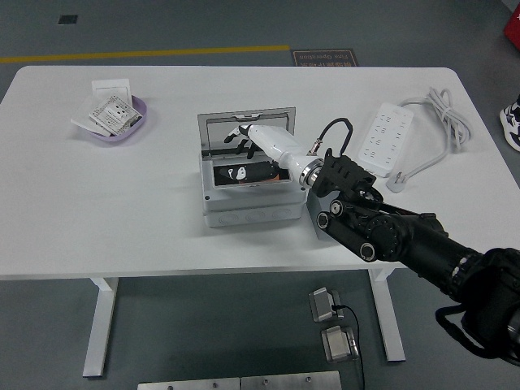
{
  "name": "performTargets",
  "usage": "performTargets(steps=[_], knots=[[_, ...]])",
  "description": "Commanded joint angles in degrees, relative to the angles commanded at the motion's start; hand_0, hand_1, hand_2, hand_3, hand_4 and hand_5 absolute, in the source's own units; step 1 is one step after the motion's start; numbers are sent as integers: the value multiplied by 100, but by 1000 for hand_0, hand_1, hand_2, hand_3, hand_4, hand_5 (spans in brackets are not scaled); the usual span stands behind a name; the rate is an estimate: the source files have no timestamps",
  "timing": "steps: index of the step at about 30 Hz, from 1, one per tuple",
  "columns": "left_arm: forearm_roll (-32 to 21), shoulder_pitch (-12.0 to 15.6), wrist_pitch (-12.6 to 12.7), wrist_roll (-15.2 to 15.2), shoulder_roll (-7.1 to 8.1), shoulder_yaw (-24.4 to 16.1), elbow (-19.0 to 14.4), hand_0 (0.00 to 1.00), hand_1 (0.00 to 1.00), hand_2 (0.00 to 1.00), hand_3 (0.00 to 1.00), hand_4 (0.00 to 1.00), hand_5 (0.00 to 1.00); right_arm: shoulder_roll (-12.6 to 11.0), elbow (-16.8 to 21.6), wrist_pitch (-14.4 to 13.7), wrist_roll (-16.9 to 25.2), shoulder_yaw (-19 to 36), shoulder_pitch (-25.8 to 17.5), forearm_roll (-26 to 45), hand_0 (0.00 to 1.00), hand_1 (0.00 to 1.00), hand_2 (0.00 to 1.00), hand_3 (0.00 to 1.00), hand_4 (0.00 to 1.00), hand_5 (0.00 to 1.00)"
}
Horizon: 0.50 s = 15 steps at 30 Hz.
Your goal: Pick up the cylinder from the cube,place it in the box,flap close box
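The right hand (246, 140) hovers over the open box (248, 195), fingers spread, holding nothing. Just below it, inside the box, lies the cylinder (262, 171), partly hidden. Far to its left, a purple bowl (122, 130) holds printed packets (108, 113), text unreadable.

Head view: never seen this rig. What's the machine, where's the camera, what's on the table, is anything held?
One picture, taken from a camera high on a humanoid robot, looking down over a white table. The black arm from the lower right ends in the right hand, white with dark fingertips. It hovers over an open grey box whose lid stands up behind. The fingers look spread and I see nothing held. A dark cylinder with white markings lies in the box. The left arm is out of view. Also on the table: a purple dish of paper packets at far left and a white power strip with its cable at right.
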Motion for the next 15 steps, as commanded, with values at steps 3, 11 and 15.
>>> performTargets(steps=[3, 11, 15], knots=[[3, -3, -5, 0, -5, 1, 0, 748, 758, 728, 833, 812, 683, 0, 35, 7, -13, 29, -4, -22, 574, 463, 586, 747, 853, 487], [-26, 43, -5, 0, -27, 11, 0, 747, 757, 728, 833, 813, 678, -215, 653, 129, -160, 148, -163, 139, 613, 463, 579, 752, 858, 502], [-52, 91, -6, 8, -38, 9, 0, 747, 757, 728, 833, 813, 678, -499, 1153, 252, -287, 210, -308, 277, 613, 463, 579, 752, 858, 502]])
